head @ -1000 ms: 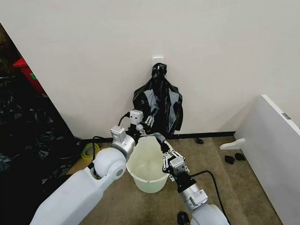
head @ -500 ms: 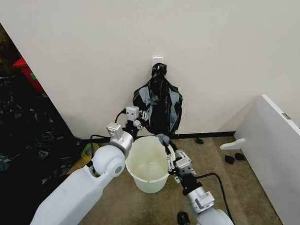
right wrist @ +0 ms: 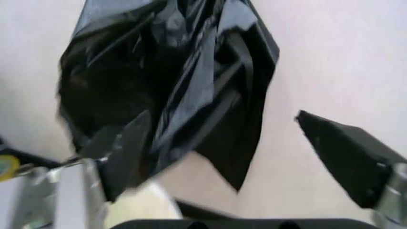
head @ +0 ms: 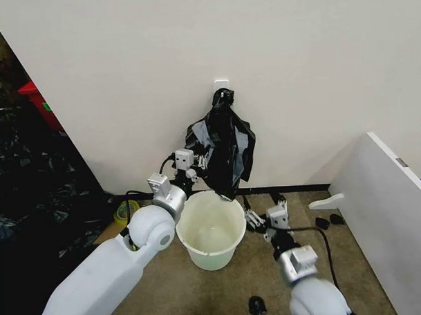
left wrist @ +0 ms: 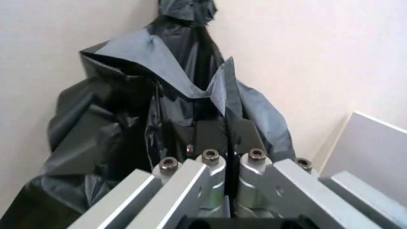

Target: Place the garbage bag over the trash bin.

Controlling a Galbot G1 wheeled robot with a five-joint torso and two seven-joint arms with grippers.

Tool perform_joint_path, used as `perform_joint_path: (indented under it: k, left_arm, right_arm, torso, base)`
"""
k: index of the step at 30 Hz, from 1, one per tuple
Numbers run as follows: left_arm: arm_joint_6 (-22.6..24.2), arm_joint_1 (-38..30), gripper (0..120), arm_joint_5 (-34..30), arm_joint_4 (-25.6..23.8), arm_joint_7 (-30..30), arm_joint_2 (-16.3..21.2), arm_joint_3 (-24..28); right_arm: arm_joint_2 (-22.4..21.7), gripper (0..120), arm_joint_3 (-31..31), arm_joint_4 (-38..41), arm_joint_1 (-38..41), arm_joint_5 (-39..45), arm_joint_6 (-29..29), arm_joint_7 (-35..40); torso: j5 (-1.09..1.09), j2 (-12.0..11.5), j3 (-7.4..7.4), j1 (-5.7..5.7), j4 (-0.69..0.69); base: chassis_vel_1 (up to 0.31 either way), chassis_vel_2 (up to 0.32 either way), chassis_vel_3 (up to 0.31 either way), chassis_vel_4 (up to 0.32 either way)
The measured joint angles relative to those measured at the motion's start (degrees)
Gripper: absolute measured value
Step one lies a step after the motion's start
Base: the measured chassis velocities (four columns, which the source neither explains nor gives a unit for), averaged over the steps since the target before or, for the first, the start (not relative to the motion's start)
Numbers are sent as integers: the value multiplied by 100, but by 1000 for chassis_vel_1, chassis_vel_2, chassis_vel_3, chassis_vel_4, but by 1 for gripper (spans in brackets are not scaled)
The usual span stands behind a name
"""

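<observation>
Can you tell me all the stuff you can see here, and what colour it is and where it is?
Garbage bag: one, black and shiny, hanging against the wall above the bin.
Hook: one, white, on the wall, holding the bag's top.
Trash bin: one, cream-white, on the floor below the bag.
Plastic heap: one, black, by the wall on the left.
Red thing: one, behind the heap.
Board: one, white, on the right.
Small dark bits: a few, on the floor near the board.
Left hand: one, silver and black, shut on the garbage bag's edge.
Right hand: one, silver and black, open, beside the bin's rim.
</observation>
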Motion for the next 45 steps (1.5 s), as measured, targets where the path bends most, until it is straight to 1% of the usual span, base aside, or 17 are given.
perform_joint_path:
  k: [1,4,7,12,13,14,16,18,19,22,25,26,28,32,35,41,45]
  left_arm:
    - [0,-42,0,-10,11,-3,6,26]
    - [0,-64,0,-37,30,-17,5,34]
    - [-1,-55,0,-46,35,-19,0,31]
    - [-1,-18,0,-49,42,-19,-19,11]
    - [-1,-12,0,-49,43,-19,-23,6]
    - [-1,-12,0,-49,43,-19,-23,6]
    - [-1,8,0,-49,45,-20,-27,-13]
    - [-1,46,0,-49,47,-23,-30,-48]
    - [-1,46,0,-49,47,-23,-30,-48]
    - [-1,84,0,-46,37,-25,-29,-73]
    - [-1,95,0,-44,30,-25,-28,-80]
    - [-1,103,0,-43,24,-29,-34,-87]
    - [-1,109,0,-42,19,-31,-41,-89]
    - [-2,169,0,-37,-30,-42,4,-111]
    - [-8,241,0,-35,-87,-43,75,-161]
    - [-15,448,0,-35,-207,-45,198,-298]
    - [-20,730,0,-49,-446,-52,373,-492]
  right_arm:
    - [-8,96,-84,-153,267,-1,-3,10]
    - [0,100,-199,-439,713,44,12,35]
    - [18,99,-265,-568,942,88,30,50]
    - [76,91,-345,-733,1205,94,40,101]
    - [81,81,-348,-747,1222,94,41,107]
    - [81,81,-348,-747,1222,94,41,107]
    - [112,73,-369,-811,1295,96,52,127]
    - [154,60,-406,-899,1389,108,83,138]
    - [154,60,-406,-899,1389,108,83,138]
    - [174,46,-449,-946,1431,127,102,143]
    - [183,39,-469,-973,1454,141,112,144]
    - [196,31,-490,-1012,1489,185,116,145]
    - [205,27,-507,-1040,1514,232,116,145]
    - [222,8,-578,-1168,1606,673,-70,187]
    - [226,0,-536,-1168,1574,899,-110,270]
    - [175,0,-476,-994,1451,1102,-34,274]
    - [151,0,-366,-534,1199,1561,41,251]
  torso:
    - [-1,0,0,0,2]
    - [-2,0,0,0,4]
    - [-2,0,0,0,3]
    - [-3,0,0,0,2]
    - [-3,0,0,0,2]
    - [-3,0,0,0,2]
    - [-2,0,0,0,3]
    - [-2,0,0,0,3]
    - [-2,0,0,0,3]
    - [-2,0,0,0,2]
    - [-2,0,0,0,2]
    - [-2,0,0,0,2]
    - [-2,0,0,0,2]
    - [-2,0,-1,0,2]
    - [-1,0,0,0,2]
    - [-2,0,-1,0,2]
    - [-2,0,-1,0,2]
  base:
    - [0,0,0,0]
    - [0,0,0,0]
    - [0,0,0,0]
    - [0,0,0,0]
    - [0,0,0,0]
    - [0,0,0,0]
    - [0,0,0,0]
    - [0,0,0,0]
    - [0,0,0,0]
    - [0,0,0,0]
    - [0,0,0,0]
    - [0,0,0,0]
    - [0,0,0,0]
    - [0,0,0,0]
    - [0,0,0,0]
    - [0,0,0,0]
    - [0,0,0,0]
